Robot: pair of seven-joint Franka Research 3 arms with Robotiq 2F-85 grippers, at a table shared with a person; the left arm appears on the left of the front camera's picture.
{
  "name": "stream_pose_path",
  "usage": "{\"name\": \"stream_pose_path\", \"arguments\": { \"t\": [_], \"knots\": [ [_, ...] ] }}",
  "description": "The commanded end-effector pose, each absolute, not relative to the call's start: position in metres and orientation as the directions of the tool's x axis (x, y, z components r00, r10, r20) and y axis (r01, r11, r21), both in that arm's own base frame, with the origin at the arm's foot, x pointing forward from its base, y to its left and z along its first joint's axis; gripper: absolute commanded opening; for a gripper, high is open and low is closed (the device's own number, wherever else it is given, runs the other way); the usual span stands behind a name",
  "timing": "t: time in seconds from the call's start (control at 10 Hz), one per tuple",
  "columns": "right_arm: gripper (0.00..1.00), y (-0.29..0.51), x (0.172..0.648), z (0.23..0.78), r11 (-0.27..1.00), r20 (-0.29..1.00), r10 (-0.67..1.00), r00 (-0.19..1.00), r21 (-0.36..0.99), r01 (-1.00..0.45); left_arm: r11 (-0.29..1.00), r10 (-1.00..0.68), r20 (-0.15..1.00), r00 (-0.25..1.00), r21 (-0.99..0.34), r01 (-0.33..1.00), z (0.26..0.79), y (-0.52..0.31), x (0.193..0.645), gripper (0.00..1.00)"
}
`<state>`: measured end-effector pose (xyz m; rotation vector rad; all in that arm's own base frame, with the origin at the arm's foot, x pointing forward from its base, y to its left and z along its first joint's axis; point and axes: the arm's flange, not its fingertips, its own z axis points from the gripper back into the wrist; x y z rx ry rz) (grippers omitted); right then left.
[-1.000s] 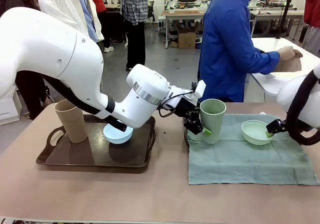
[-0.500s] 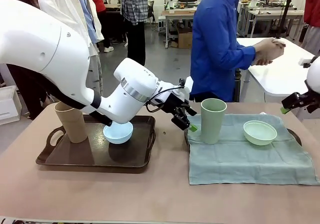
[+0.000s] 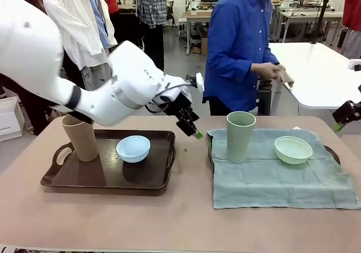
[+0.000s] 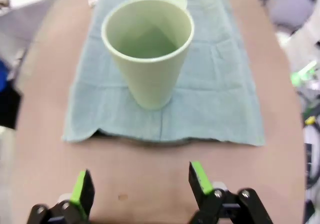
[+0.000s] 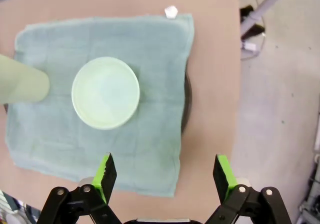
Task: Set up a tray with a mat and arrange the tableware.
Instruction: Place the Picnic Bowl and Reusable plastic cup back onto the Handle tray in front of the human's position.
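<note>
Sage-green cloth, the mat (image 3: 282, 179), is our landmark in the front view. It drapes a dark tray (image 3: 210, 151) whose rim peeks out at both its ends. On the mat's left part the pale green cup (image 3: 241, 135) stands upright, long axis vertical, mouth up. The pale green bowl (image 3: 293, 149) sits further right on the mat, opening up. Well left of the mat, a brown tray (image 3: 56, 177) carries the tan cup (image 3: 79, 137), also upright, and the light blue bowl (image 3: 133, 148). The left gripper (image 3: 194, 131) hangs just off the mat's left edge, and the right gripper (image 3: 338, 124) hangs beyond its right end.

From the left wrist, we see that gripper's fingers spread wide and empty, facing the cup on the mat.

From the right wrist, we see those fingers spread too, holding nothing, above the mat, with the bowl's mouth toward us.
</note>
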<state>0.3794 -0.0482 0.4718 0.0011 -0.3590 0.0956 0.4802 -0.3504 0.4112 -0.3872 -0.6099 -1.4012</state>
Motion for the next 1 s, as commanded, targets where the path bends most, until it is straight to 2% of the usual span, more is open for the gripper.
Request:
{"name": "stream_pose_path", "arguments": {
  "t": [0.0, 0.2, 0.4, 0.5, 0.6, 0.7, 0.8, 0.9],
  "knots": [
    [1.00, -0.028, 0.326, 0.468, 0.994, 0.308, 0.092, 0.947, -0.085, -0.069, 0.270, -0.855, 0.481, 0.195, 0.090, 0.959, 0.469, -0.330, 0.445, 1.00],
    [1.00, -0.018, 0.312, 0.482, 0.988, 0.311, 0.115, 0.943, -0.130, -0.077, 0.465, -0.845, 0.363, 0.392, 0.139, 0.874, 0.510, -0.305, 0.422, 1.00],
    [1.00, -0.007, 0.299, 0.494, 0.985, 0.298, 0.137, 0.945, -0.144, -0.097, 0.608, -0.784, 0.297, 0.544, 0.191, 0.771, 0.546, -0.265, 0.402, 1.00],
    [1.00, -0.004, 0.296, 0.498, 0.983, 0.304, 0.142, 0.942, -0.155, -0.098, 0.686, -0.725, 0.289, 0.625, 0.225, 0.692, 0.557, -0.244, 0.394, 1.00],
    [1.00, -0.003, 0.300, 0.498, 0.987, 0.307, 0.127, 0.943, -0.137, -0.088, 0.744, -0.665, 0.303, 0.682, 0.199, 0.637, 0.566, -0.230, 0.389, 1.00],
    [1.00, -0.006, 0.309, 0.493, 0.989, 0.307, 0.127, 0.943, -0.113, -0.096, 0.755, -0.638, 0.351, 0.685, 0.114, 0.645, 0.568, -0.225, 0.387, 1.00],
    [1.00, -0.008, 0.321, 0.528, 0.985, 0.310, 0.155, 0.938, -0.123, -0.122, 0.695, -0.716, 0.304, 0.628, 0.222, 0.684, 0.563, -0.230, 0.393, 1.00],
    [1.00, -0.008, 0.321, 0.528, 0.985, 0.310, 0.155, 0.938, -0.123, -0.122, 0.695, -0.716, 0.304, 0.628, 0.222, 0.684, 0.563, -0.230, 0.393, 1.00]
  ]
}}
